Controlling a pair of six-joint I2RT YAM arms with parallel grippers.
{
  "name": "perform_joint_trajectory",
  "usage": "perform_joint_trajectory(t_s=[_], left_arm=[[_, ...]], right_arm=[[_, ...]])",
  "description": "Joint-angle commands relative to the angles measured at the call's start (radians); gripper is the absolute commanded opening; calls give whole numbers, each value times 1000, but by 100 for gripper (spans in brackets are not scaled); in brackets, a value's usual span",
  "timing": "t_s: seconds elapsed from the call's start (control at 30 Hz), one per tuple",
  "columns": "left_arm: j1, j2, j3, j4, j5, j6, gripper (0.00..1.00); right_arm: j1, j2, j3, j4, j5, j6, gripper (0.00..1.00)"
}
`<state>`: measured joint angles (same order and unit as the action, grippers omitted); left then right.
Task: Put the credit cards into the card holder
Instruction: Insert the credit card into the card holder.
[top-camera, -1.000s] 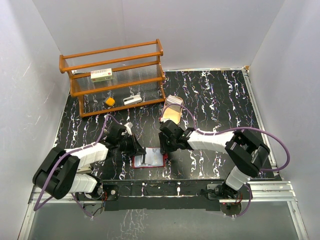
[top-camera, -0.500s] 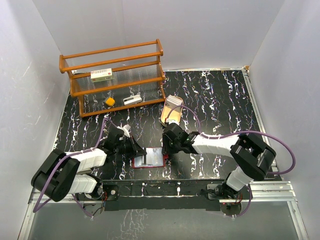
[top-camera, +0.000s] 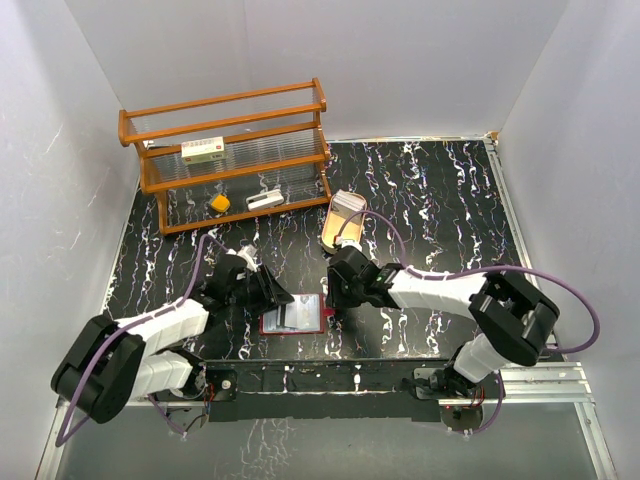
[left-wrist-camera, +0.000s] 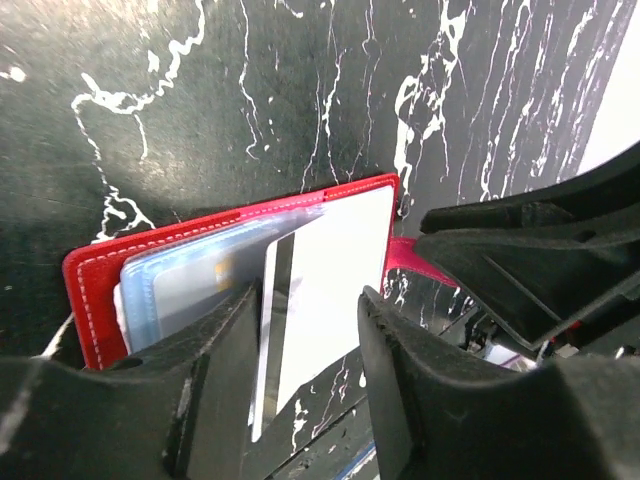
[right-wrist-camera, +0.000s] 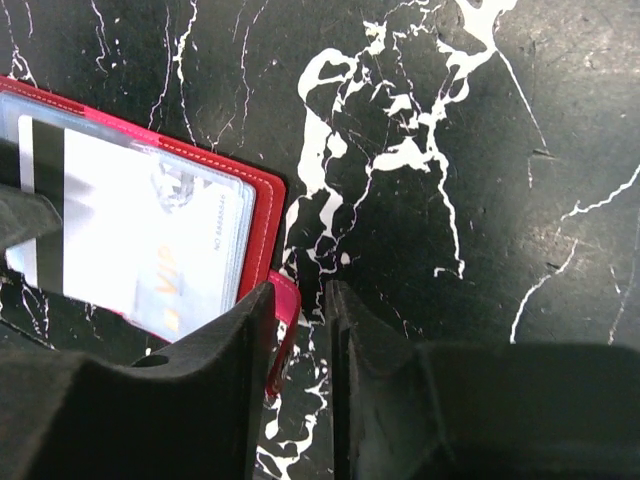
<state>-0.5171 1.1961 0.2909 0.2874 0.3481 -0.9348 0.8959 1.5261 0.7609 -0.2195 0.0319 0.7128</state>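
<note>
**Card at the red holder's pocket**

The red card holder (top-camera: 295, 318) lies open at the near edge of the worktop (right-wrist-camera: 450, 250), between both hands. A white credit card (left-wrist-camera: 330, 270) with a dark magnetic stripe rests at its clear pocket. The left hand (left-wrist-camera: 308, 300) straddles it, fingers parted, gripping nothing. The right hand (right-wrist-camera: 300, 290) is narrow around the snap tab (right-wrist-camera: 283, 310); I can't tell whether it pinches. The card looks thin, stiff and slick, best taken by its long edges. Its orange lettering is too blurred to read.
</note>
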Motion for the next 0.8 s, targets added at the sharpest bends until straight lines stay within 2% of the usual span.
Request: perform_joint_trajectory(t_s=[0.0, 0.37, 0.77], left_arm=[[-1, -57, 74, -220, -93, 79, 44], [-2, -70, 136, -331, -108, 122, 50], [-4, -73, 105, -319, -59, 88, 53]], right_arm=[[5, -65, 33, -39, 22, -10, 28], [6, -154, -7, 3, -79, 18, 36], [16, -85, -6, 23, -72, 18, 40]])
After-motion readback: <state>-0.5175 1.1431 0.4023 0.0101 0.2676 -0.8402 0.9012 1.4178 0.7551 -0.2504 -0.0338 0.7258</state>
